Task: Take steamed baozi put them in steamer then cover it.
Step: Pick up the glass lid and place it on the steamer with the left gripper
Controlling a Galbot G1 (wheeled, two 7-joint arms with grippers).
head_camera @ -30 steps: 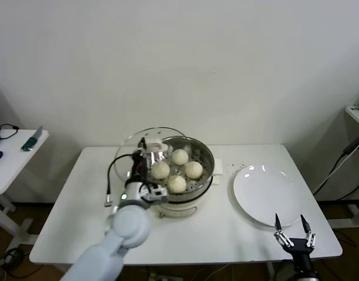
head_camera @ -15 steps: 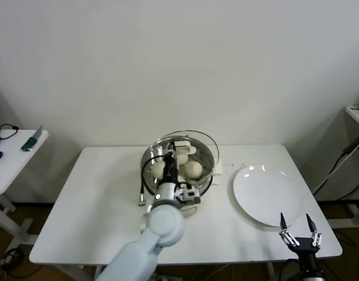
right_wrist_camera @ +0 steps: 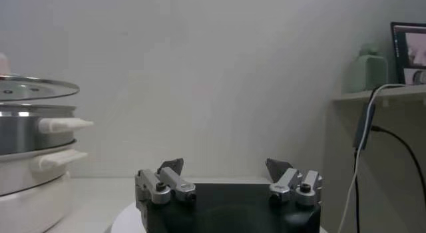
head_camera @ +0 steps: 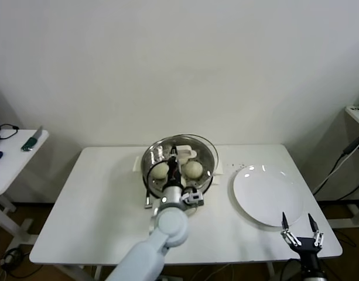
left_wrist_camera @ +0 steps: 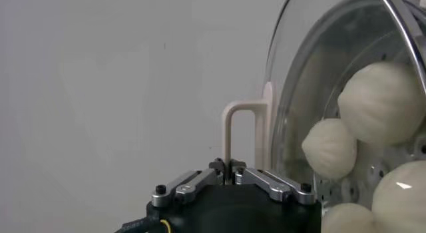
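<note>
— Two arms are visible; which one has the cover (head_camera: 180,153)?

— The left gripper (left_wrist_camera: 228,173). Its jaws are pinched tight on the pale cream bar handle (left_wrist_camera: 234,136) of the clear glass lid, which hangs over the steamer (head_camera: 151,175) on the white table (head_camera: 85,205). In the head view that arm reaches up from below, straight across the front of the pot.

— And the steamed baozi (left_wrist_camera: 383,102)?

— They lie inside the steel basket, under the glass. The left wrist view shows several of them through the lid, on the perforated bottom; the head view shows two, one either side of the arm.

— What about the other arm?

— The right gripper (head_camera: 303,230) waits low at the table's near right corner, its jaws spread wide with nothing between them, just in front of the white plate (head_camera: 267,195).

— Is the lid seated on the rim?

— No, it is held above it.
</note>
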